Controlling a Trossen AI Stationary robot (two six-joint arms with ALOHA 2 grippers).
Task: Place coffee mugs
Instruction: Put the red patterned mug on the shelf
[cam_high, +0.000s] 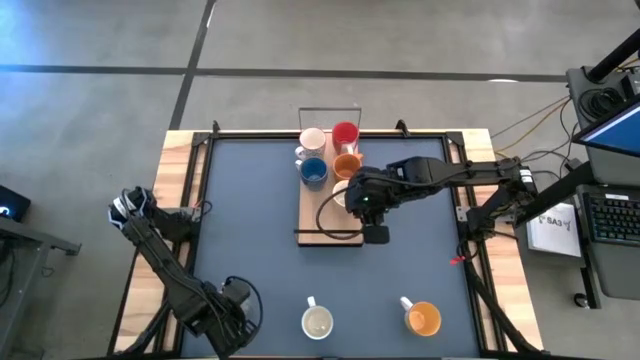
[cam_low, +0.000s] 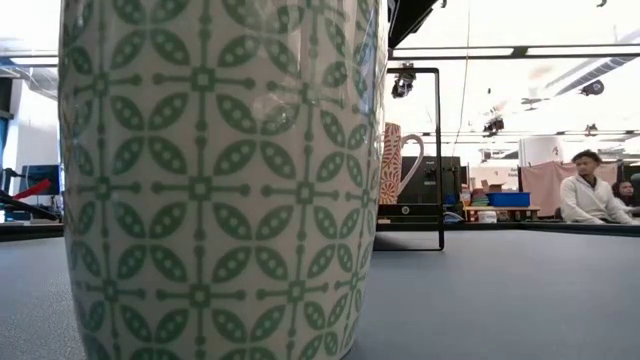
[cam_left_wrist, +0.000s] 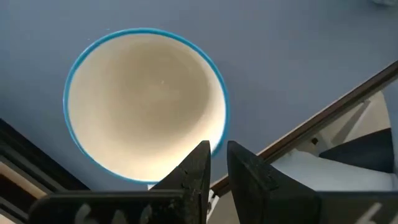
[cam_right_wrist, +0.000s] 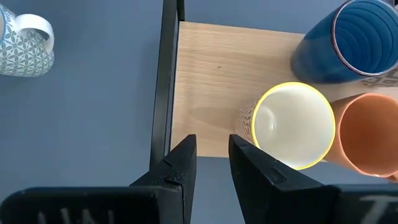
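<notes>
Evidently the mugs are being gathered in pairs along the light-wood tray (cam_high: 318, 233), which lies lengthwise at the middle of the dark mat. At its far end stand a cream mug (cam_high: 312, 141) and a red mug (cam_high: 345, 134), with a blue mug (cam_high: 314, 171) and an orange mug (cam_high: 347, 166) just in front of them; filling from that end leaves the near stretch of wood bare for what remains.

The right gripper (cam_right_wrist: 211, 158) hangs over the tray beside a yellow-rimmed cream mug (cam_right_wrist: 293, 126) that already sits upright on the wood, touching the orange one. Its fingers stand slightly apart with nothing between them, so I judge that mug to be released.

Near the front edge wait a patterned white mug (cam_high: 318, 322) and a second orange mug (cam_high: 424, 319), well apart.

The left gripper (cam_left_wrist: 216, 167) hovers above a blue-rimmed mug (cam_left_wrist: 146, 102) at the near left, fingers nearly together and holding nothing, probably lined up to take its rim.
</notes>
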